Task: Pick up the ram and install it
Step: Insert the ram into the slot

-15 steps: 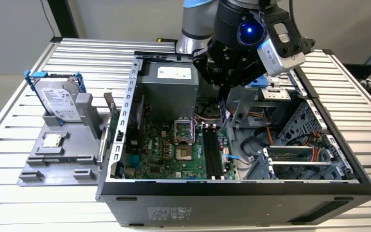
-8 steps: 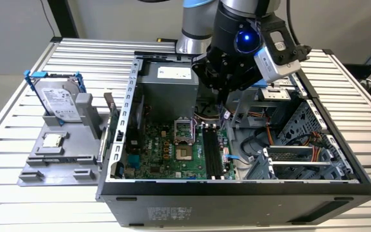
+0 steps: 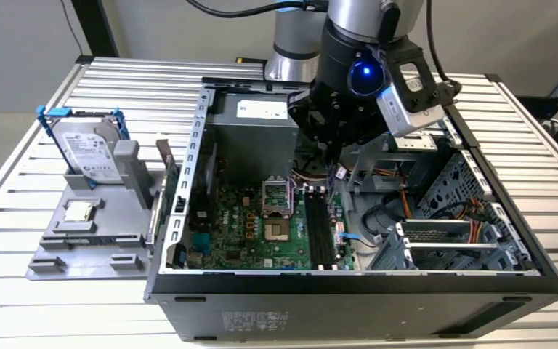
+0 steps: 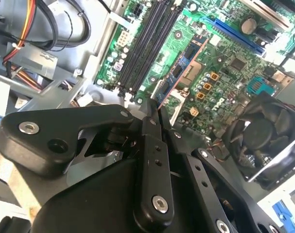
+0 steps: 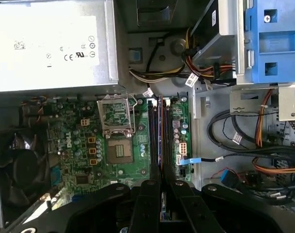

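Exterior view: slatted metal bench [image 3: 27, 305] before a grey wall [image 3: 17, 43], open computer case [image 3: 357, 291] at its middle, gripper [image 3: 336, 161] just inside.

Second wrist view: fingers [image 4: 149, 145] pinched shut on the ram [image 4: 183, 65], edge-on above the motherboard [image 4: 225, 53].

First wrist view: ram in line over the memory slots [image 5: 152, 131].

One ram stick [image 4: 182, 68] is sitting between the jaws. One motherboard [image 5: 142, 167], one cooling fan [image 4: 261, 136] and one power supply [image 5: 50, 43] are lying beyond them (memory slots uncountable). One hard drive [image 3: 90, 149] and one processor chip [image 3: 78, 211] are resting well aside.
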You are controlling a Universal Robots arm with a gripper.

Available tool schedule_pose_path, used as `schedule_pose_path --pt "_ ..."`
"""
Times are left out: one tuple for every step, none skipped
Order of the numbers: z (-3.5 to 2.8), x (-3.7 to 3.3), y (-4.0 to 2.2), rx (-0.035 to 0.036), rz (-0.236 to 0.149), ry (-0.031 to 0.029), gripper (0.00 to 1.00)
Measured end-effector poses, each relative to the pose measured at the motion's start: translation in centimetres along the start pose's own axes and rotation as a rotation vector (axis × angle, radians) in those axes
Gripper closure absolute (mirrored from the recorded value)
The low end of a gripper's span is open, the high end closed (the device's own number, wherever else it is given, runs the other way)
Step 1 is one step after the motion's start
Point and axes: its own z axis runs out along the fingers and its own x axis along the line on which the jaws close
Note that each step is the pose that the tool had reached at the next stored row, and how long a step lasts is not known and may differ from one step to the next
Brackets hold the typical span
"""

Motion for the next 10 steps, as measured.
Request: schedule_pose_path --pt "0.15 -0.16 0.01 0.0000 0.000 0.0000 1.00" --pt "0.27 -0.50 0.04 -0.0001 0.000 0.0000 1.00" --pt "0.39 -0.94 0.08 0.0000 0.000 0.0000 1.00" --pt "0.54 -1.41 0.11 -0.0001 0.000 0.0000 1.00" --pt "0.71 -1.86 0.15 -0.0001 0.000 -0.0001 1.00" --pt "0.90 -2.29 0.18 0.0000 0.000 0.0000 1.00" --pt "1.09 -2.64 0.21 -0.0001 0.000 0.0000 1.00" --pt "1.27 -2.89 0.23 -0.0001 0.000 0.0001 1.00" --pt "1.46 -2.93 0.16 0.0000 0.000 -0.0001 1.00" --pt "1.64 -2.92 0.10 -0.0001 0.000 -0.0001 1.00"
